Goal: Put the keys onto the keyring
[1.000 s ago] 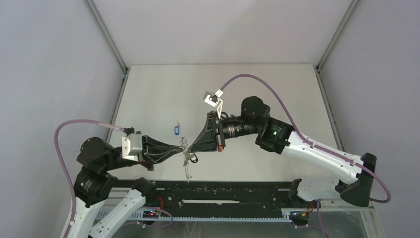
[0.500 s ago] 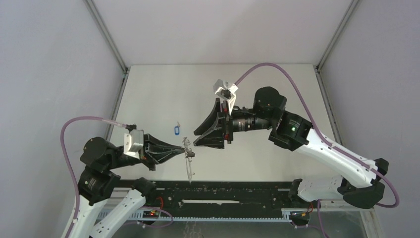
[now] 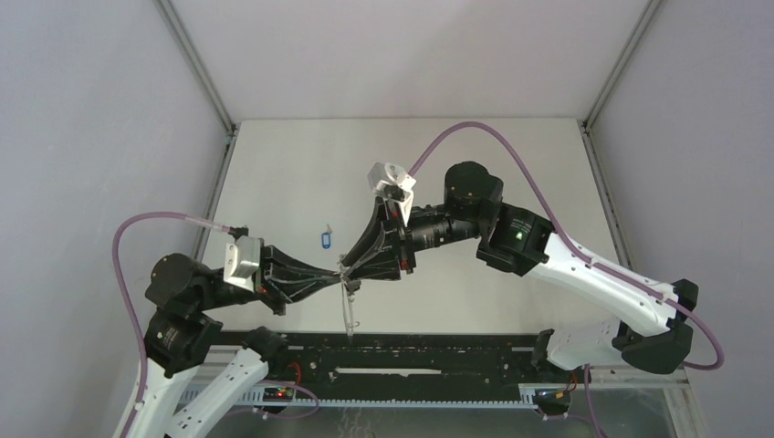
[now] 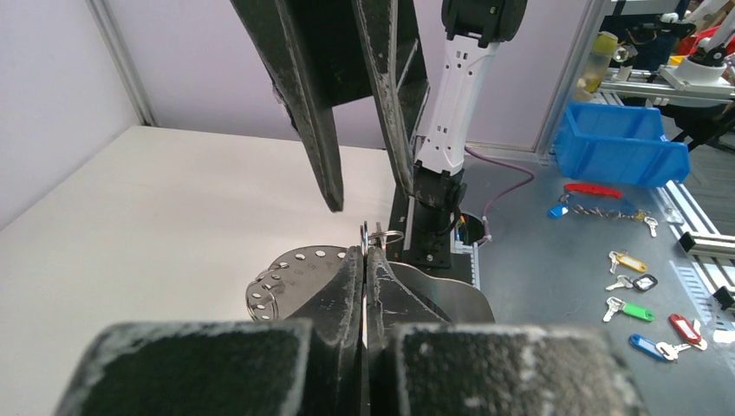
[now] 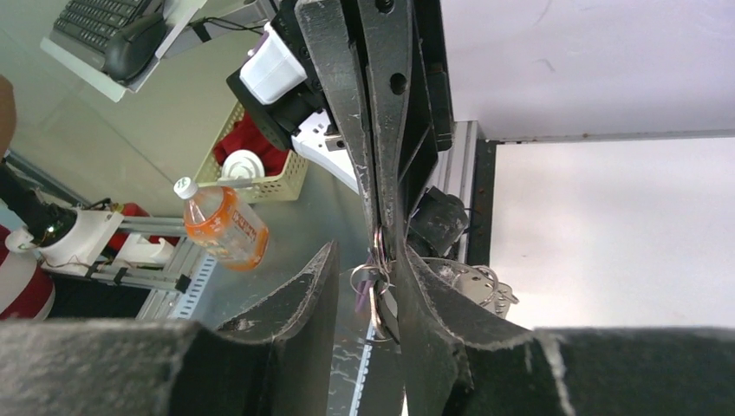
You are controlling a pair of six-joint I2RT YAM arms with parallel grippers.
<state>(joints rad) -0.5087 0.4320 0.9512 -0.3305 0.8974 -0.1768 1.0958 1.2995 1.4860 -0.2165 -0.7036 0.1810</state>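
This is a robotics lab. The pale matte worktop [image 3: 301, 173] sits in a test cell of plain grey panels held by slim aluminium frame posts [image 3: 196, 64], with a black slotted cable rail [image 3: 411, 351] along its near edge. Past that edge are a grey metal bench [image 4: 555, 286] with spare colour-tagged keys [image 4: 646, 312], a blue plastic parts bin [image 4: 620, 143], a black computer keyboard [image 5: 91, 22] with a mouse [image 5: 134, 43], and an orange drink bottle [image 5: 230, 225].
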